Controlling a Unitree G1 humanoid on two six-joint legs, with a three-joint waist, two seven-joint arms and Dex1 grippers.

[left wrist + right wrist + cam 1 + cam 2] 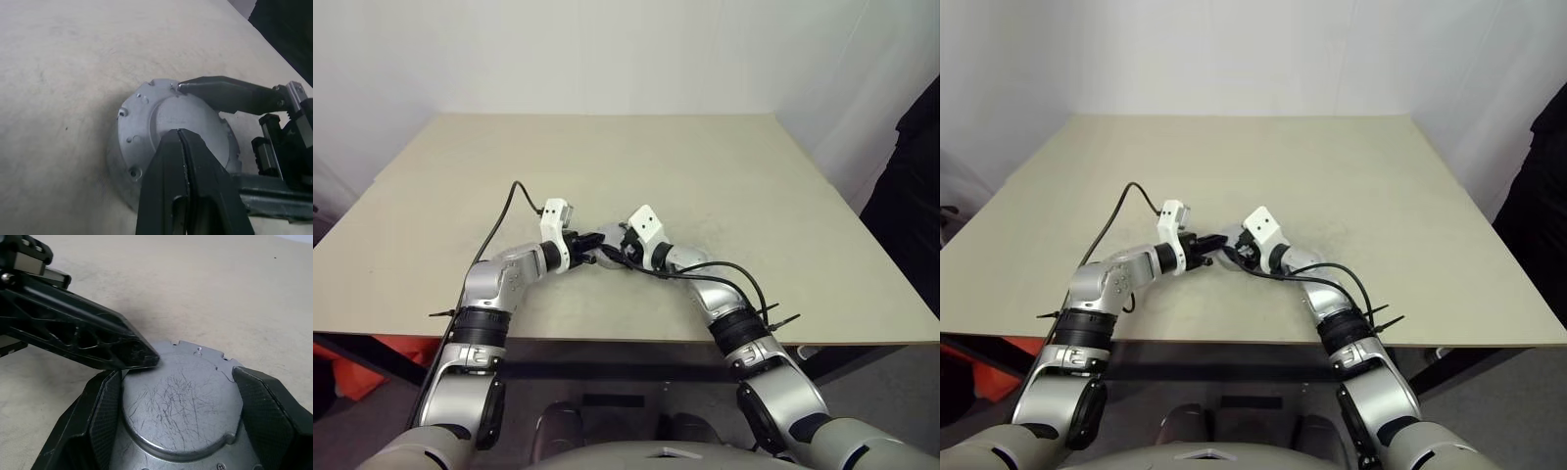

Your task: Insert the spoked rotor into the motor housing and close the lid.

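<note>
Right gripper (178, 416) straddles the lid (181, 401), jaws spread wide, one black pad on each flank of the grey raised hub, gripping it. Left gripper (182, 139) is pinched fully together with nothing between its fingers, tips resting on top of the lid near the hub's edge. Both arms meet near the middle of the table (705, 166), toward its near edge, and the lid sits there flat on the beige top, scratched face up. What lies beneath the lid can't be made out.
</note>
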